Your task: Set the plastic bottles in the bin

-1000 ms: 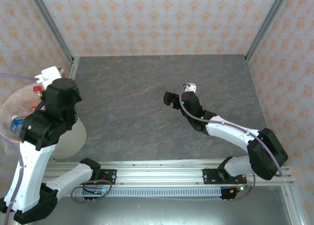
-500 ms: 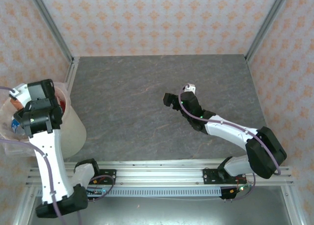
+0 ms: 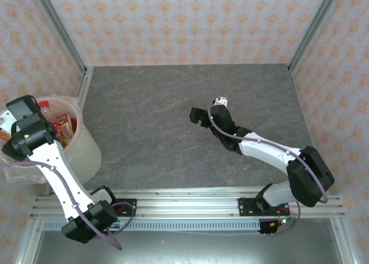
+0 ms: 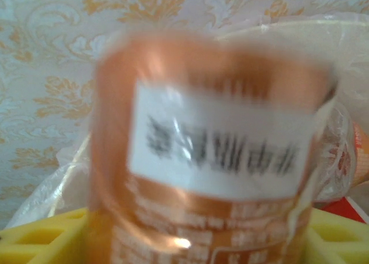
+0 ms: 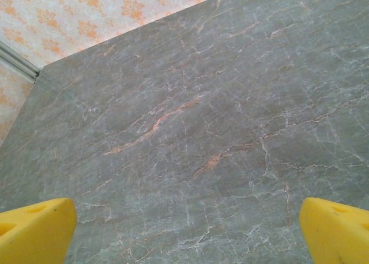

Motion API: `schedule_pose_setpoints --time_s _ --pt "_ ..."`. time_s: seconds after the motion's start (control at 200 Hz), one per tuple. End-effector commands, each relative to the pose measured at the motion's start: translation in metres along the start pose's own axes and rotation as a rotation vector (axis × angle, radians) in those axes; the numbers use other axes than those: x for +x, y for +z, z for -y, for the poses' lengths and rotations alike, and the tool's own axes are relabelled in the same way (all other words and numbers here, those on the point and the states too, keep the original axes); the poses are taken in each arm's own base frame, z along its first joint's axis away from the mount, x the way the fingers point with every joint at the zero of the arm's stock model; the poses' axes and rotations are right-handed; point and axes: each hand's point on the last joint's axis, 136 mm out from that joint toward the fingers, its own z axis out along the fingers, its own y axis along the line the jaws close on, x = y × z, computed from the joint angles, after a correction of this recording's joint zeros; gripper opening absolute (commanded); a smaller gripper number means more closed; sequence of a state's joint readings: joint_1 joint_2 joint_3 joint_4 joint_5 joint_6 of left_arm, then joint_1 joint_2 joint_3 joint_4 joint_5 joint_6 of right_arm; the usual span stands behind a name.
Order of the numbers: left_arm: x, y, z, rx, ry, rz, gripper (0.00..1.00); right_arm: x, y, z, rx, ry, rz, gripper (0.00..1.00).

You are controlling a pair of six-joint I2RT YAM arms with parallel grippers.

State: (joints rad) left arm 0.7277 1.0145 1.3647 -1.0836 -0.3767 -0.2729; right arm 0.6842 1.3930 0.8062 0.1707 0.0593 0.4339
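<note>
The left gripper has an orange plastic bottle with a white label between its yellow pads, all blurry. I cannot tell if the pads squeeze it or are letting go. A second ago this arm was by the back rim of the big round pale pink bin. Now it has swung over to the bin's left side. I think the bottle is about to drop in with the red-label bottles. Farther out, the right gripper is wide open with nothing in it, over the grey stone bench. It has hardly moved.
</note>
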Motion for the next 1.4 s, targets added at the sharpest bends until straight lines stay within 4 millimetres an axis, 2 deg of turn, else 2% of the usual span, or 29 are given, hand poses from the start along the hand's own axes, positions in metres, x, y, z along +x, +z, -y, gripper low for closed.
schedule_pose_setpoints --time_s 0.0,0.23,0.45,0.651,0.761,0.856,1.076,1.151,1.286,1.336,1.391 --pt "0.005 -0.005 -0.003 0.009 -0.032 -0.024 0.78 -0.008 0.002 -0.008 -0.014 0.020 0.001 0.99" --pt "0.003 -0.023 0.008 0.126 -0.058 -0.045 0.85 -0.005 0.005 -0.007 -0.009 0.024 -0.006 0.99" --pt "0.014 -0.045 0.041 0.373 -0.107 -0.108 0.88 -0.004 0.011 -0.009 -0.014 0.031 -0.015 0.99" --pt "0.008 -0.078 0.054 0.535 -0.143 -0.103 0.95 -0.002 0.014 -0.010 -0.012 0.030 -0.024 0.99" --pt "0.005 -0.104 0.072 0.705 -0.164 -0.114 0.98 0.000 0.016 -0.010 -0.011 0.031 -0.030 0.99" --pt "0.007 -0.118 0.088 0.832 -0.188 -0.137 1.00 0.001 0.017 -0.010 -0.012 0.033 -0.035 0.99" --pt "0.022 -0.125 0.121 1.021 -0.207 -0.257 1.00 0.000 0.017 -0.010 -0.007 0.033 -0.034 0.99" --pt "0.025 -0.126 0.120 1.019 -0.198 -0.262 1.00 0.000 0.016 -0.009 -0.003 0.037 -0.031 0.99" --pt "0.031 -0.107 0.105 0.876 -0.175 -0.259 1.00 0.001 0.016 -0.008 -0.003 0.039 -0.033 0.99" --pt "0.030 -0.111 0.106 0.899 -0.177 -0.258 1.00 0.000 0.016 -0.008 -0.002 0.039 -0.033 0.99" --pt "0.024 -0.127 0.113 0.991 -0.192 -0.240 1.00 0.000 0.015 -0.008 0.000 0.036 -0.030 0.99"
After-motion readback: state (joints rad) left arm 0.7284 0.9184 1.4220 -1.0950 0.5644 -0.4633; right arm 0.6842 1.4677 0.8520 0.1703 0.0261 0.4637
